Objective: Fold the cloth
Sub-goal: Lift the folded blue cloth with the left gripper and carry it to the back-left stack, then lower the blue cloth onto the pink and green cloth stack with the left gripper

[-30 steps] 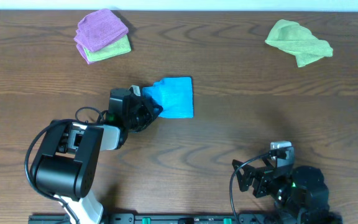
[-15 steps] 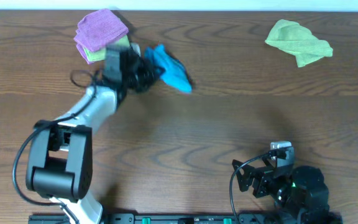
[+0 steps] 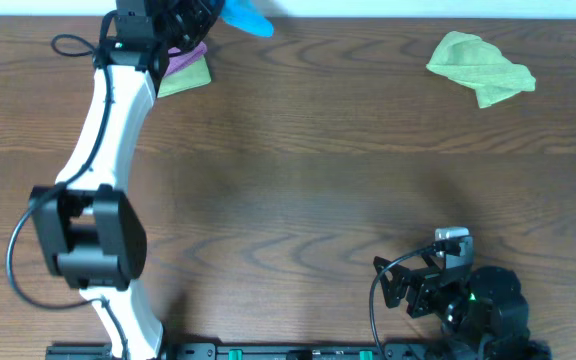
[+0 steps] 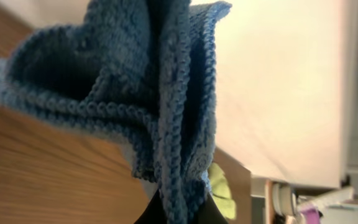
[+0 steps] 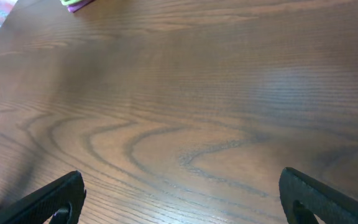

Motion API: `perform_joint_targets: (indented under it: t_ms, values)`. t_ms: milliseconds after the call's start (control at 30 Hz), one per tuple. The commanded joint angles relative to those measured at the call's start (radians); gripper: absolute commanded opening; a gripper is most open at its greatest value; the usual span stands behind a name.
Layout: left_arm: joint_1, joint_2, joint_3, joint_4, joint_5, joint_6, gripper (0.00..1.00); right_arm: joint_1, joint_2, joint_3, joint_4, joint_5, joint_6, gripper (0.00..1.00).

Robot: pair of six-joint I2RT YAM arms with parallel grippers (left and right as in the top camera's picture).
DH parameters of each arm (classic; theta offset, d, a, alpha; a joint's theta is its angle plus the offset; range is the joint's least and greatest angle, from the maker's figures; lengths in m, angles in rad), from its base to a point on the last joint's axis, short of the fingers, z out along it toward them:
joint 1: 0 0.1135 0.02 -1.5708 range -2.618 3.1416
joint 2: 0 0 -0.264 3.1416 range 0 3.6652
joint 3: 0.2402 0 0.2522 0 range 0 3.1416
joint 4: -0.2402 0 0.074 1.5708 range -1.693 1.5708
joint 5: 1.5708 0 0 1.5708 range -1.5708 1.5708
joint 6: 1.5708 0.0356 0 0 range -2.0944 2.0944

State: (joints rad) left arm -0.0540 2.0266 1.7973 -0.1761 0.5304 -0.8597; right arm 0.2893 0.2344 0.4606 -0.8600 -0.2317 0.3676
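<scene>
One arm has it | left gripper (image 3: 200, 14) clamped on the bunched sky-blue cloth (image 3: 245, 18), which juts past its fingertips, aloft at the table (image 3: 298, 180) far edge | right gripper (image 3: 405, 287) spread, empty, well apart.

left gripper (image 3: 206, 14) carried cloth (image 3: 247, 18) far back

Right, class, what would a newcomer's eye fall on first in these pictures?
The bright blue cloth, bunched in the shut left gripper at the far edge of the table, fills the left wrist view. Then comes the white left arm stretched across the wood, and a crumpled green cloth at the far right.
</scene>
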Motion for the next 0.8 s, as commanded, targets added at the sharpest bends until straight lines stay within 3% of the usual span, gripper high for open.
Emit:
perform_joint_targets:
  t_ms: [0,300,767]
  values:
    - [0.040,0.068,0.061,-0.003,-0.013,0.026,0.05,-0.008,-0.006,-0.001,-0.001,-0.001,0.013,0.99]
    - [0.123,0.180,0.178,0.001,0.022,0.026,0.05,-0.008,-0.006,-0.001,-0.001,-0.001,0.013,0.99]
    - [0.155,0.224,0.197,0.005,0.006,0.102,0.05,-0.008,-0.006,-0.001,-0.001,-0.001,0.013,0.99]
